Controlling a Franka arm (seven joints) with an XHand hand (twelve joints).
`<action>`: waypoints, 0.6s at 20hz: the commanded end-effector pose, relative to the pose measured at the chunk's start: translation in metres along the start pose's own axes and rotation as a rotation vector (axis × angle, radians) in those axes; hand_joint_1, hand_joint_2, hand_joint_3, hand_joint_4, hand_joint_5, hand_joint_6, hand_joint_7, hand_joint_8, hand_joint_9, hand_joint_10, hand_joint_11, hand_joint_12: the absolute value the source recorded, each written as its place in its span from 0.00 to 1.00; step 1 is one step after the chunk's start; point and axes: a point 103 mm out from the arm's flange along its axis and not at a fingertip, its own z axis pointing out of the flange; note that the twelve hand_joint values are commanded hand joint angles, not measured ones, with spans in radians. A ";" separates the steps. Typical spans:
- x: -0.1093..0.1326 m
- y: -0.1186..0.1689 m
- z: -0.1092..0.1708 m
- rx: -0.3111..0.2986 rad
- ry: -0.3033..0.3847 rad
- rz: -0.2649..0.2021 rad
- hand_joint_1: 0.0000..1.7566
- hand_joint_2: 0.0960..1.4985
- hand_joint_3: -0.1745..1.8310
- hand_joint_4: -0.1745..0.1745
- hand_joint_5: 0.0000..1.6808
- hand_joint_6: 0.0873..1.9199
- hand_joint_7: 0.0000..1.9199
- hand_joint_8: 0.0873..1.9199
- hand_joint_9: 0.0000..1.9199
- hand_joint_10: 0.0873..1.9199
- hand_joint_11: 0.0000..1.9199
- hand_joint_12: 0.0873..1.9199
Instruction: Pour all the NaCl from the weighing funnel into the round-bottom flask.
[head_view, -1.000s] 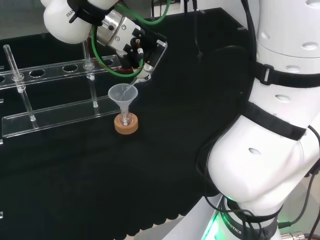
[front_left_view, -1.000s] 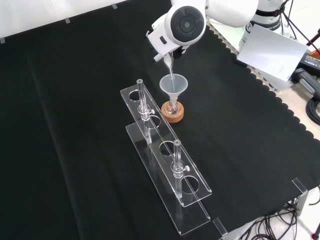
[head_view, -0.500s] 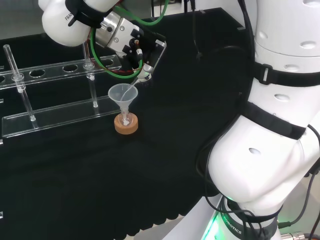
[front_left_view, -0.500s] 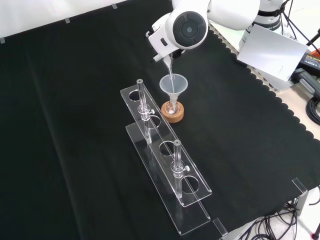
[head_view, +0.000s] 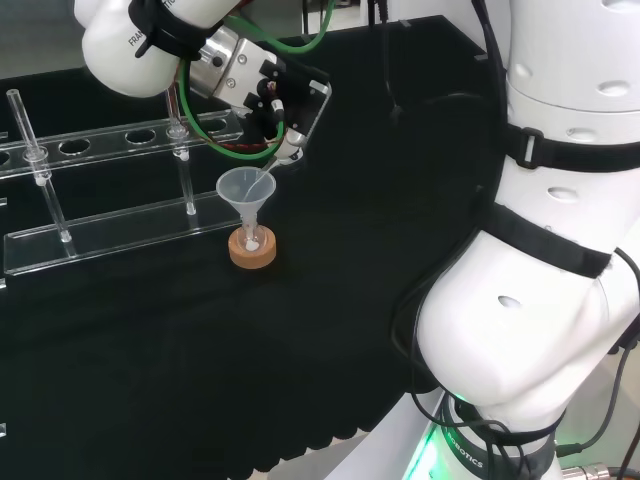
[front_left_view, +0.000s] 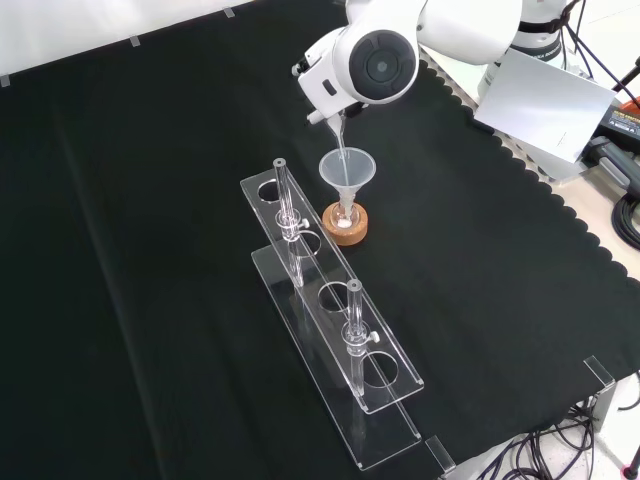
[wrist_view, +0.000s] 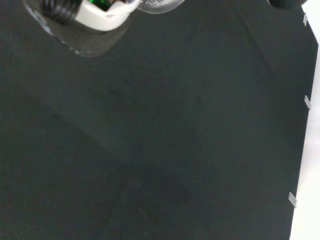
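Barely any change over the last second, going left to right in the head view: clear rack (head_view: 110, 190) with its upright tubes standing where it stood, then the plain funnel (head_view: 244, 189) seated in the neck of the small flask (head_view: 253, 238) on its cork ring (head_view: 252, 250), also unmoved. Above and just right of the funnel, hand (head_view: 283, 110) still in the same place, with fingers (head_view: 288, 147) seemingly pinched on the thin clear weighing funnel (head_view: 264, 180), though the grip itself is too small to make out for certain. Stem of that weighing funnel sloping down, tip inside the bowl of the plain funnel, same as before. Seen from the front, same picture: stem (front_left_view: 341, 158) dipping into the bowl over the cork ring. Reads as the pour being held at tilt, likely near its end; hard to tell how much salt remains. At the far right, only the arm's big white links.
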 end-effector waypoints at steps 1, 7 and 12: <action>0.000 -0.001 -0.001 -0.006 -0.003 0.001 0.62 0.51 0.31 1.00 0.70 0.37 0.75 0.06 0.84 0.00 0.69 0.34; 0.003 -0.001 -0.004 0.004 -0.020 0.003 0.62 0.51 0.31 1.00 0.70 0.38 0.75 0.06 0.83 0.00 0.68 0.34; 0.003 -0.002 -0.007 0.009 -0.036 0.013 0.62 0.51 0.31 1.00 0.70 0.38 0.75 0.06 0.83 0.00 0.68 0.34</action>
